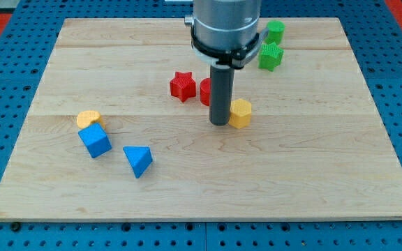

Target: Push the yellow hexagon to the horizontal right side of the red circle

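The yellow hexagon [241,113] sits near the board's middle, a little right of centre. The red circle [205,91] lies up and left of it, mostly hidden behind my rod. My tip [219,123] rests on the board right against the yellow hexagon's left side, just below the red circle. A red star [182,86] stands immediately left of the red circle.
Two green blocks stand at the top right, one [276,31] above the other [271,56]. A yellow block [87,118] touches a blue cube [95,140] at the left, with a blue triangle [138,160] to their right. The wooden board [326,174] lies on a blue pegboard.
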Robot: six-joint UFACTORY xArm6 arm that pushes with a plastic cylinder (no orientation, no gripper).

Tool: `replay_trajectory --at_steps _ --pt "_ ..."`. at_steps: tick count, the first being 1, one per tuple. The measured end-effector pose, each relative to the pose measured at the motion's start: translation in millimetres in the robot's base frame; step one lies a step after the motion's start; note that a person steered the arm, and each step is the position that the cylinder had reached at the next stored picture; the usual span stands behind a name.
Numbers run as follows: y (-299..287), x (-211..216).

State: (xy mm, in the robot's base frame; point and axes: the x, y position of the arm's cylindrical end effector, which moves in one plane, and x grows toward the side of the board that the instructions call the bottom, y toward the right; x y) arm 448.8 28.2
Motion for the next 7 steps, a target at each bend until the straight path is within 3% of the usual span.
replay_trajectory --at_steps 2,3,5,7 --pt "26.3 12.0" --pt "66.4 -4.2" --pt "105.4 16.2" --pt "125.5 -38.7"
